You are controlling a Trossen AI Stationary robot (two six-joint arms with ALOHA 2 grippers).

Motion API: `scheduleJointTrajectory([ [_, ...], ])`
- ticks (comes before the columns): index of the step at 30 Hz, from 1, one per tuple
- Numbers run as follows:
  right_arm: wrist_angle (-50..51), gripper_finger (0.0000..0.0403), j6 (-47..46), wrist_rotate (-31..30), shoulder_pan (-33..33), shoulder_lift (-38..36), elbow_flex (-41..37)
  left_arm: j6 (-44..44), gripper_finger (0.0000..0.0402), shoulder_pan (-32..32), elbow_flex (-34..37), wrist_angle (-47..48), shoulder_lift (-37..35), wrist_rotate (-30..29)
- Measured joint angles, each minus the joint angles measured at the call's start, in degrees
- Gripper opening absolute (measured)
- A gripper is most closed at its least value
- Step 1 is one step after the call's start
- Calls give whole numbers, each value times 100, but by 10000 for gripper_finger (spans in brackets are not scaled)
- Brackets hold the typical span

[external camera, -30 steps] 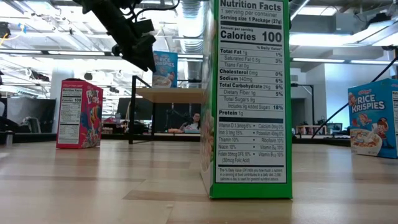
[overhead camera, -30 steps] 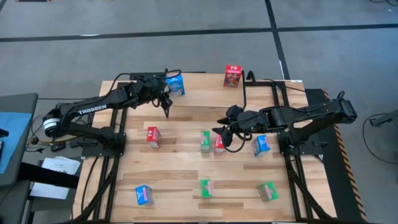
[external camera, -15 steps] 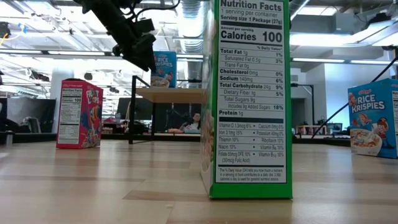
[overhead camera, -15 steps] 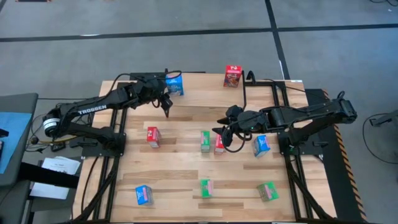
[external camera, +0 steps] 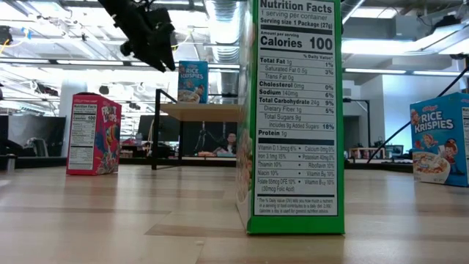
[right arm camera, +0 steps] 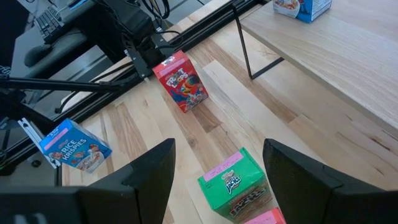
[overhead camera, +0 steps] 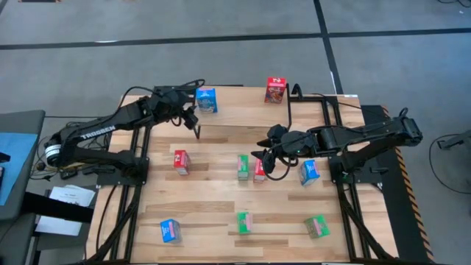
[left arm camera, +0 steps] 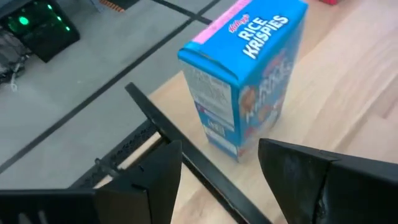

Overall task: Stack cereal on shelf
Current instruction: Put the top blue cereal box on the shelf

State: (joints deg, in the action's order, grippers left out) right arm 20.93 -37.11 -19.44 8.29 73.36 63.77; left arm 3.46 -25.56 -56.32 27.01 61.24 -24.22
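One blue cereal box [left arm camera: 245, 68] stands upright on the shelf [overhead camera: 243, 105], just beyond the left fingers [left arm camera: 149, 183], which are parted and empty. The right fingers [right arm camera: 149, 174] hang wide over a green box [right arm camera: 233, 185] on the worktop [overhead camera: 213, 199].

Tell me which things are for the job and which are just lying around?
For the job: shelf, blue box and red box on it; on the table two red boxes, three green boxes, two blue boxes; left gripper, right gripper.
Just lying about: papers, cables beside the table.
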Motion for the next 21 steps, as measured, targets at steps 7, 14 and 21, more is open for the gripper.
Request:
scheduleJointTrajectory([
  [7, 2, 265, -56, 0, 0, 0, 0, 268, 203, 320, -3, 169, -428, 910],
  [14, 2, 265, -54, 2, 0, 2, 0, -400, 203, 699, 63, 165, -352, 1350],
  [21, 1, 265, -46, 2, 0, 2, 0, -741, 203, 916, 115, 94, 186, 1255],
])
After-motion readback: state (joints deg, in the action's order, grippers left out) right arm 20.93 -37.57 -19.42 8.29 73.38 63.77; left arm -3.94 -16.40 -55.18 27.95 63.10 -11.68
